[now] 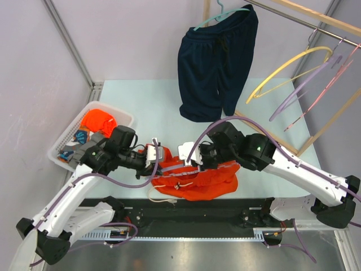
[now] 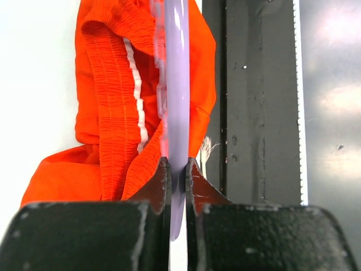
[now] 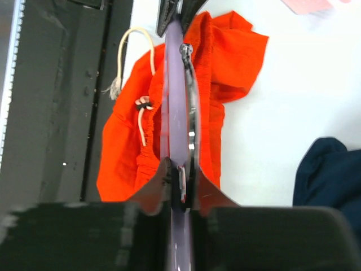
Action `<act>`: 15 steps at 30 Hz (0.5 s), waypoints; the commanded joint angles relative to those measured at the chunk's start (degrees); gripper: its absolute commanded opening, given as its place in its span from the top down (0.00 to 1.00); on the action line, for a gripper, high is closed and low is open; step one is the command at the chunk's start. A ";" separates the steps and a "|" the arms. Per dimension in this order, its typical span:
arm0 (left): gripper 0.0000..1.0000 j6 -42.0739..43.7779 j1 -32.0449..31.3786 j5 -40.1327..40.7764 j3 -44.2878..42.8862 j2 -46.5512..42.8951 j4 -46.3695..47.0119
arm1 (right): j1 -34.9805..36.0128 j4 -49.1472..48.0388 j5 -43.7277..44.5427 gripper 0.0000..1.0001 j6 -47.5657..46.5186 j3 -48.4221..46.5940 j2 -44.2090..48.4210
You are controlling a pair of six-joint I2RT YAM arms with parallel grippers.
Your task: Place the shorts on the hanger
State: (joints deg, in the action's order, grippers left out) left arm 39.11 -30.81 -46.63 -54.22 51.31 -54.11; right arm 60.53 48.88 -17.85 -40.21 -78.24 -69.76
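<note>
The orange shorts (image 1: 198,182) lie bunched at the table's near edge, white drawstring trailing left. The lavender hanger (image 1: 176,168) runs across their waistband between my two grippers. My left gripper (image 1: 159,160) is shut on the hanger's left end; in the left wrist view the jaws (image 2: 178,169) pinch the lavender bar (image 2: 176,84) with the gathered waistband (image 2: 113,113) just left of it. My right gripper (image 1: 189,158) is shut on the hanger's right part; in the right wrist view the jaws (image 3: 180,175) clamp the bar (image 3: 172,101) beside its metal hook (image 3: 192,113), over the shorts (image 3: 228,53).
Navy shorts (image 1: 217,62) hang on a teal hanger from the wooden rack (image 1: 316,20) at the back right. Yellow (image 1: 287,68) and pale hangers (image 1: 316,79) hang there too. A white basket (image 1: 65,141) with orange cloth stands at the left. A black rail (image 1: 186,209) lines the near edge.
</note>
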 commanded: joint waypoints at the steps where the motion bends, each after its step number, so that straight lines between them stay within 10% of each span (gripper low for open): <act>1: 1.00 1.40 -0.39 -4.87 -1.77 -1.74 1.55 | 0.11 -1.51 1.85 1.00 -1.63 0.28 0.58; 6: 0.54 -5.26 2.40 0.21 -0.89 -2.44 6.19 | -1.91 -1.07 3.87 1.00 -1.54 0.89 3.57; 15: 0.41 7.62 20.70 -5.58 -4.42 8.28 -3.71 | -8.67 7.18 3.79 1.00 -2.77 -4.46 4.28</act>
State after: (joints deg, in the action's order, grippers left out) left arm 37.82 -12.34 -48.99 -57.21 56.49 -51.99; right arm 54.08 52.75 -13.76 -41.28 -78.39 -66.37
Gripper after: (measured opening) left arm 0.581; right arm 0.065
